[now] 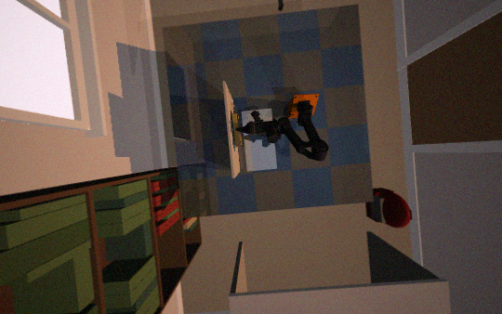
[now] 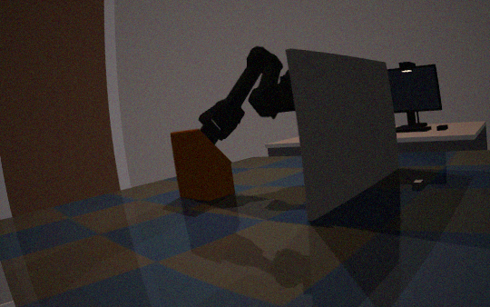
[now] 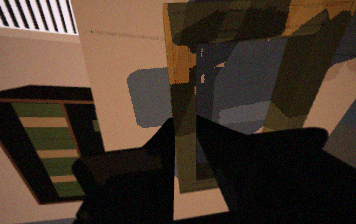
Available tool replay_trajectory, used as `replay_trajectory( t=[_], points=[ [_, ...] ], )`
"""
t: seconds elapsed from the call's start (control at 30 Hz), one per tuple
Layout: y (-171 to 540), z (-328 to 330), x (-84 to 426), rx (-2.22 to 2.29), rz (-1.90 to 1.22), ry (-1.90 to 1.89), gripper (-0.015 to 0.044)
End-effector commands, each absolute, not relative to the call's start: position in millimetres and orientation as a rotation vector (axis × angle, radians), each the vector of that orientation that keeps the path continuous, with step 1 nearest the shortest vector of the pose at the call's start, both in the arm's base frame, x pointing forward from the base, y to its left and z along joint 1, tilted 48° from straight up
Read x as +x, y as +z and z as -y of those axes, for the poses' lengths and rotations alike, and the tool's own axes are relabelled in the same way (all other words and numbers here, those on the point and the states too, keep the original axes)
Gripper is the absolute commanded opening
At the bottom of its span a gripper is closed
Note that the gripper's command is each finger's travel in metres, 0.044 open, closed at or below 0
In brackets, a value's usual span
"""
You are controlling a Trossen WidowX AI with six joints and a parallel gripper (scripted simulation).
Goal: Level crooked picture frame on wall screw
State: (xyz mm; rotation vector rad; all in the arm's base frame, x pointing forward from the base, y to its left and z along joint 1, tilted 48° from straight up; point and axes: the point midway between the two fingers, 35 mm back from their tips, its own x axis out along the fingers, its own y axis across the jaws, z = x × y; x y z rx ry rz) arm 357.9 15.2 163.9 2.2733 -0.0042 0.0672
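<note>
The picture frame (image 1: pixel 238 118) (image 3: pixel 180 65) has wooden rails around a dark picture and hangs on the front of the upright wall panel (image 1: pixel 228 99) (image 2: pixel 345 127) (image 3: pixel 120 50). My gripper (image 1: pixel 238 129) (image 3: pixel 183 120) is shut on the frame's side rail, the left one in the wrist view, with one dark finger on each side. In the wrist view the top rail and the held rail lean a little. That view is oblique, so I cannot tell how level the frame is. The screw and the notched strip are hidden. In the exterior view the panel hides the frame and the fingers.
The arm stands on an orange base (image 1: pixel 312 98) (image 2: pixel 204 170). A white sheet (image 1: pixel 261 160) lies below the arm, beside the panel. A shelf (image 1: pixel 93 232) (image 3: pixel 45 145) with green boxes stands farther off. A desk (image 2: pixel 463 129) with a monitor (image 2: pixel 417 88) is behind the panel.
</note>
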Motion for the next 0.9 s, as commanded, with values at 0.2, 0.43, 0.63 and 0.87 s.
replay_trajectory(
  t=[0.2,0.43,0.63,0.87],
  points=[
    [163.3,-15.5,357.8,2.330,0.003,0.069,0.0000],
    [162.9,-15.7,357.8,2.367,0.001,0.070,0.0000],
    [162.6,-15.9,357.9,2.398,0.000,0.071,0.0000],
    [162.5,-15.9,358.0,2.409,0.000,0.070,0.0026]
  ],
)
